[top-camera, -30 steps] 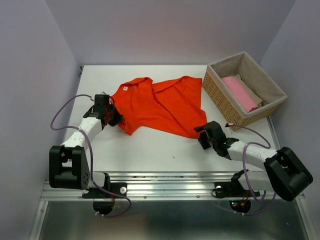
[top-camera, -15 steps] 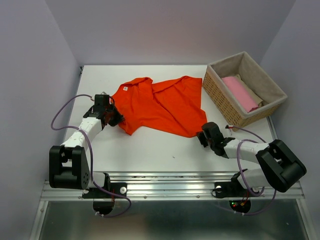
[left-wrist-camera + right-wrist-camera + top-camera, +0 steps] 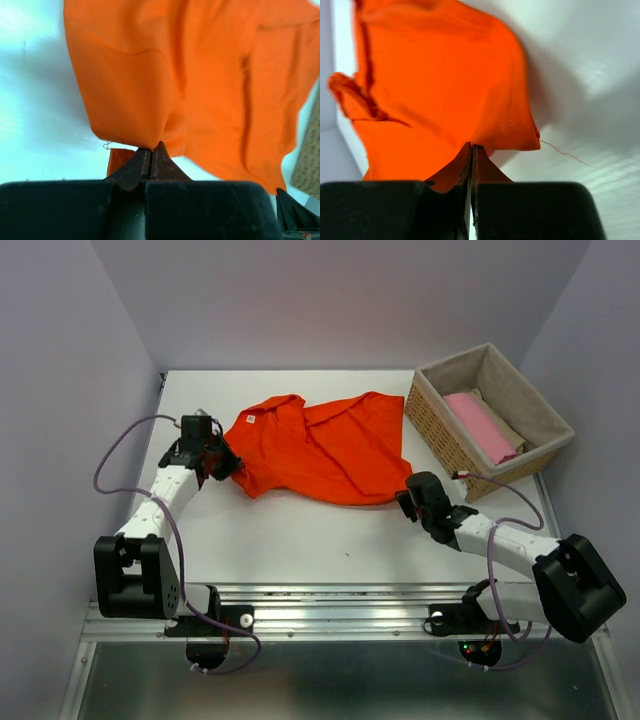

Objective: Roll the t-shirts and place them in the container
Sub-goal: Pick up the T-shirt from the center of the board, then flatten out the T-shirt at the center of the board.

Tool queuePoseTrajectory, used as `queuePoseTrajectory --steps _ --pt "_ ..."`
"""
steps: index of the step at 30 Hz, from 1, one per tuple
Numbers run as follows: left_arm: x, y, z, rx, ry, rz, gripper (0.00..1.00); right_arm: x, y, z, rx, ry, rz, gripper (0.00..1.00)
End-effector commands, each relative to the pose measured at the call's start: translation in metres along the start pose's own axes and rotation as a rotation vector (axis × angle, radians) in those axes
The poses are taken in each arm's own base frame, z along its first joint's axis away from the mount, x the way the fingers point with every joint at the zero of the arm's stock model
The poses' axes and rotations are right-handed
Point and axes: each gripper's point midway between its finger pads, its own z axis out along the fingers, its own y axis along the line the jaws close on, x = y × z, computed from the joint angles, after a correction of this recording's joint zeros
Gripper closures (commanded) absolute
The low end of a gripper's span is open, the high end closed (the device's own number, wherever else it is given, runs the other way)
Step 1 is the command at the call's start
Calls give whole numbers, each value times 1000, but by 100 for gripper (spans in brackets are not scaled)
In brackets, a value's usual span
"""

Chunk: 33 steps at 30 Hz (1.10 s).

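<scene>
A bright orange-red t-shirt [image 3: 320,445] lies crumpled on the white table [image 3: 300,540], collar toward the far left. My left gripper [image 3: 222,466] is shut on its near-left edge, and the left wrist view shows the cloth [image 3: 200,85] pinched at the closed tips [image 3: 151,148]. At the shirt's near-right corner my right gripper [image 3: 408,502] is shut on the hem [image 3: 510,135], the tips [image 3: 472,147] pressed together. A pink t-shirt [image 3: 482,427] lies folded in the basket over a beige one [image 3: 510,432].
The woven wicker basket [image 3: 440,425] with grey lining stands at the table's far right, close to the shirt's right edge. Purple cables loop from both arms. Grey walls enclose the table on three sides.
My right gripper moved forward to the shirt's near-right corner and shut on the hem. My left gripper drew its edge toward the far left, lifting the cloth.
</scene>
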Motion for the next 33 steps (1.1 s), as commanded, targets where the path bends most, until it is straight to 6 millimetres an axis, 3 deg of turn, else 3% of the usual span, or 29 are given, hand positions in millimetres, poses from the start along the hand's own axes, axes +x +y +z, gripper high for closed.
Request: queuePoseTrajectory --steps 1,2,4,5,6,8,9,11,15,16,18,21,22,23,26,27,33 --pt "-77 -54 -58 134 -233 63 100 -36 66 -25 -146 -124 -151 99" --pt "-99 -70 -76 169 -293 69 100 -44 92 -36 -204 -142 -193 99" --pt "-119 -83 -93 190 -337 79 100 -53 115 -48 -246 -161 -217 99" --pt "-130 -91 -103 204 -365 83 100 -62 142 -64 -309 -179 -207 99" --pt "-149 -106 -123 234 -421 89 100 -66 154 -72 -344 -194 -254 99" --pt "-167 -123 -146 269 -485 106 100 -73 183 -91 -421 -203 -284 99" --pt "-184 -137 -170 308 -553 111 100 -83 210 -110 -482 -231 -319 99" --pt "-212 -146 -207 328 -664 108 100 -96 247 -140 -576 -266 -383 99" --pt "-238 -159 -256 357 -797 122 100 -104 289 -177 -703 -297 -514 99" --pt "-243 -160 -264 360 -814 122 100 -106 306 -196 -765 -295 -536 99" --pt "-251 -161 -288 372 -867 124 100 -109 320 -213 -814 -307 -601 99" --pt "-256 -157 -319 378 -938 131 100 -115 342 -254 -915 -307 -681 99" --pt "-256 -156 -327 377 -954 134 100 -116 342 -256 -917 -317 -693 99" --pt "-256 -154 -347 378 -995 147 100 -119 346 -277 -974 -326 -724 99" --pt "-253 -153 -378 379 -1064 164 100 -127 353 -315 -1064 -351 -752 99" --pt "-249 -153 -400 382 -1109 175 100 -130 352 -328 -1090 -362 -766 99" --pt "-226 -155 -486 404 -1272 219 100 -160 351 -394 -1195 -464 -741 99"
